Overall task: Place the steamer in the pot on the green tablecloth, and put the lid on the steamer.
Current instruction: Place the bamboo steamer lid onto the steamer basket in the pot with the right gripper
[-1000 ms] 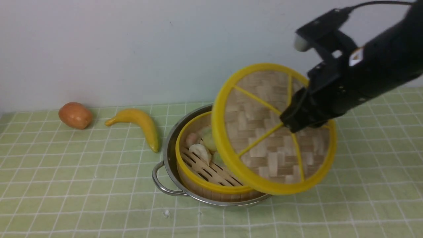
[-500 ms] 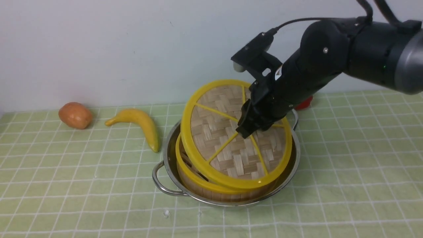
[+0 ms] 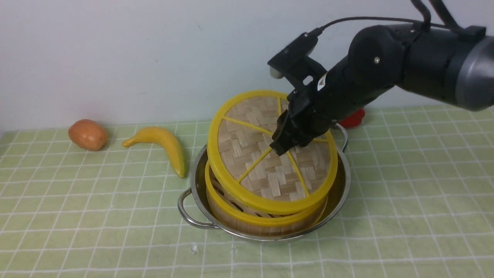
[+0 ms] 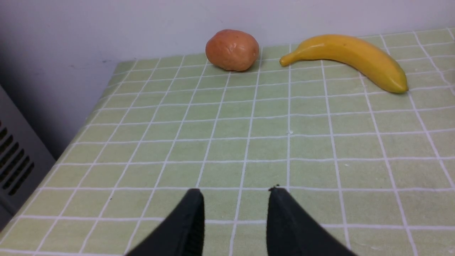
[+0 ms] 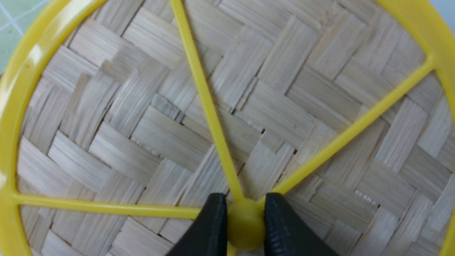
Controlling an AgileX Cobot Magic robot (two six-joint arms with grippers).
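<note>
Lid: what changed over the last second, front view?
The right gripper, shut on the lid by its knob, carried it left from the right side of the pot to over the steamer and lowered it, flattening its tilt. It is not seated: a gap shows at its left edge. Nothing grasped or released. Steamer, pot, banana and brown fruit stayed put.

My right arm [image 3: 389, 69] is looking round, shiny and black, with a grey band [image 3: 475, 73]. A small silver screw [image 3: 376, 60] is shining on it. A thin black cable [image 3: 347, 19] is curving off a boxy black block [image 3: 294, 58]. A little white and orange sticker [image 3: 321, 82] is showing. My left tool [image 4: 235, 192] and right tool [image 5: 244, 201] are showing black, pointed fingers [image 4: 192, 220].
</note>
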